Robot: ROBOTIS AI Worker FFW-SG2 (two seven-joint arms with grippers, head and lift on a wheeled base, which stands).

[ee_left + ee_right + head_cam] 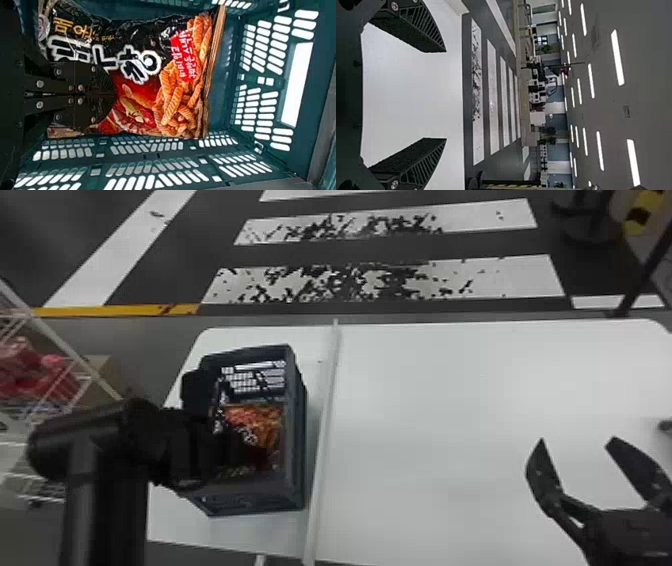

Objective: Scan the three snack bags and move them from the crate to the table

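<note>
Ceiling lights [617, 57] and floor stripes [522, 277] show a hall.

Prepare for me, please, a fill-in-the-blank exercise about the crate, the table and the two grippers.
1. The crate, with a snack bag inside, stands on a ____ table.
2. The gripper inside the crate belongs to the robot's ____ arm.
3. The right gripper is not shut but ____.

Missing words: white; left; open.
</note>
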